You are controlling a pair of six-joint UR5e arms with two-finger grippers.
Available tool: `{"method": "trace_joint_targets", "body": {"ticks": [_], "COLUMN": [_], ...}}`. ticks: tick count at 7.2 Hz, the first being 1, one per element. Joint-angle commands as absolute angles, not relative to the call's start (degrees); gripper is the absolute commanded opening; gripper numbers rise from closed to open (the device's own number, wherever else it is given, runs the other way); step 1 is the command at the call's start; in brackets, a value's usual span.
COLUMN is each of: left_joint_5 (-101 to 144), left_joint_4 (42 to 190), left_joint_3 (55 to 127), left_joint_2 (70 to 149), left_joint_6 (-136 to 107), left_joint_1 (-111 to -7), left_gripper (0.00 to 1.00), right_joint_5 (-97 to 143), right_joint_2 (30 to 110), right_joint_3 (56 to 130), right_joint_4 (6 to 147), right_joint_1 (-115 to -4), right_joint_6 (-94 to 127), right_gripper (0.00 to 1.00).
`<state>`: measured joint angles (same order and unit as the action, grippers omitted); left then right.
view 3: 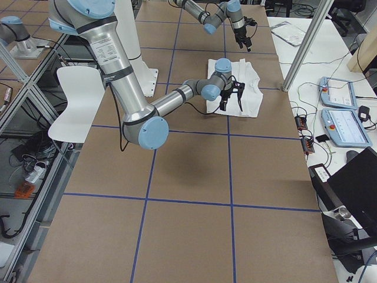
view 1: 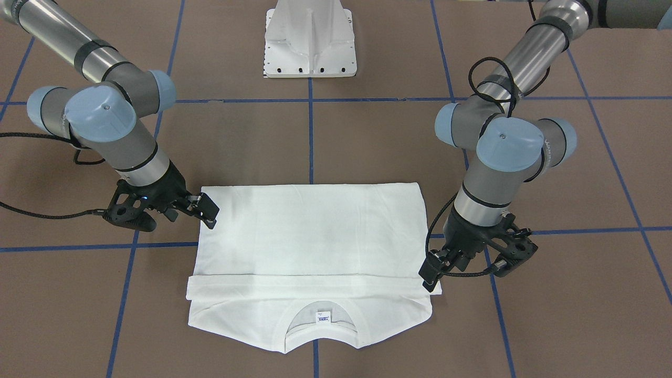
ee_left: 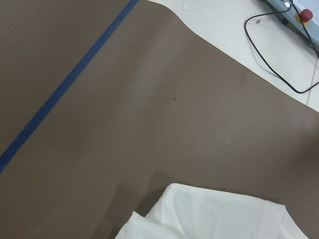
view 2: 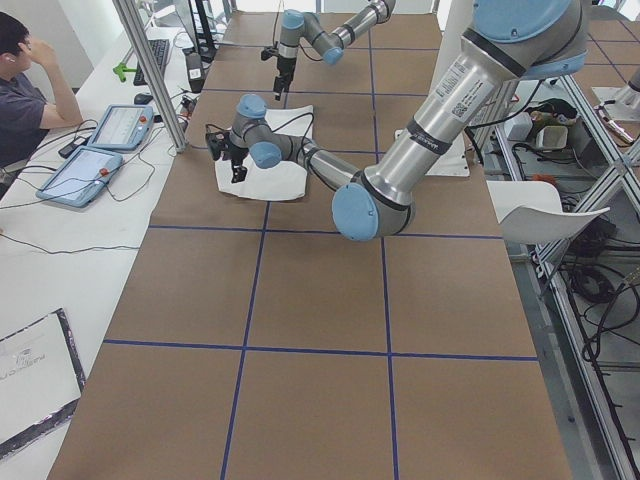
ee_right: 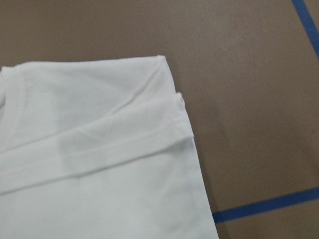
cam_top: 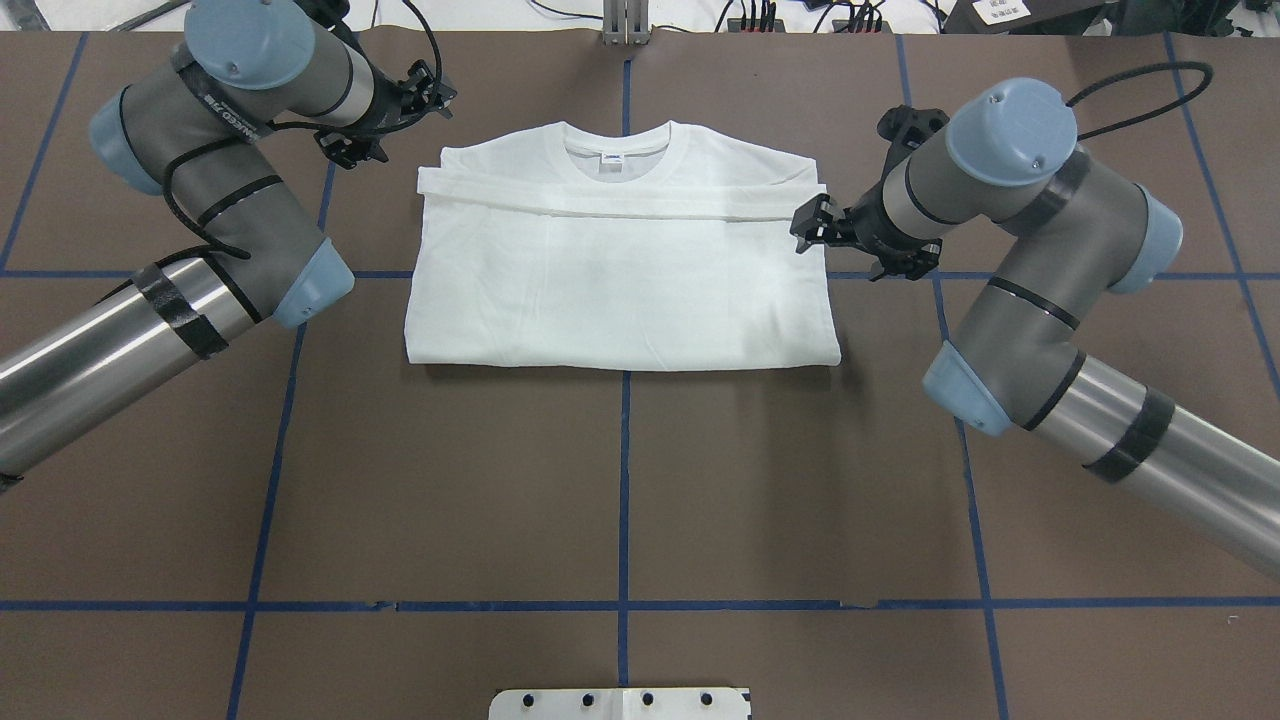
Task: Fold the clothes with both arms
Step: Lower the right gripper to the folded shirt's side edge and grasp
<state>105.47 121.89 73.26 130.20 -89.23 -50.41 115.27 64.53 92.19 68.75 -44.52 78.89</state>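
We see a brown table [view 1: 367, 147] crossed by blue tape lines [view 1: 311, 136], with the white pedestal base [view 1: 310, 42] at the robot's edge. In the left side view a person [view 2: 25, 80] sits at a side bench with two tablets [view 2: 105, 140] in front of them, well apart from the work. A black cable [view 1: 31, 210] trails over the table to the right arm's wrist, clear of the cloth.

The shirt [view 1: 310, 236] lies flat in the middle of the table between the two arms, collar end away from the robot. The left gripper [view 1: 430, 274] hangs at the shirt's corner on its own side, by the folded band. Its wrist camera sees mostly bare table, with that corner at the lower edge. The right gripper [view 1: 206, 210] hangs at the opposite side edge. Both look spread and apart from the cloth, though the left one is harder for us to read.

The shirt is white and folded into a neat rectangle, sleeves out of sight. A hem band [view 1: 315, 286] runs straight across its width just short of the ribbed collar [view 1: 320, 342], where a small tag [view 1: 322, 317] shows. The cloth is smooth, with a faint grey shade at the centre.
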Motion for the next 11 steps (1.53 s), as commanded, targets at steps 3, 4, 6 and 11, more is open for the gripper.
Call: {"method": "trace_joint_targets", "body": {"ticks": [3,4,6,11], "left_joint_5": [105.5,105.5,105.5,105.0], "left_joint_4": [121.9,121.9,121.9,121.9], "left_joint_3": [73.9,73.9,73.9,73.9], "left_joint_2": [129.9,129.9,129.8,129.9], "left_joint_6": [-89.3,-89.3,-89.3,-89.2], "left_joint_1": [-50.4,-50.4,-50.4,-50.4], "left_gripper": [1.0,1.0,1.0,1.0], "right_joint_5": [112.5,112.5,112.8,114.3], "right_joint_2": [66.2,66.0,65.8,66.6], "right_joint_3": [92.2,91.7,92.1,94.6], "right_joint_4": [73.2,73.2,73.2,73.2], "right_joint_1": [-37.5,-37.5,-37.5,-38.0], "right_joint_6": [78.8,78.9,79.1,78.7], "right_gripper": [0.99,0.99,0.61,0.0]}}
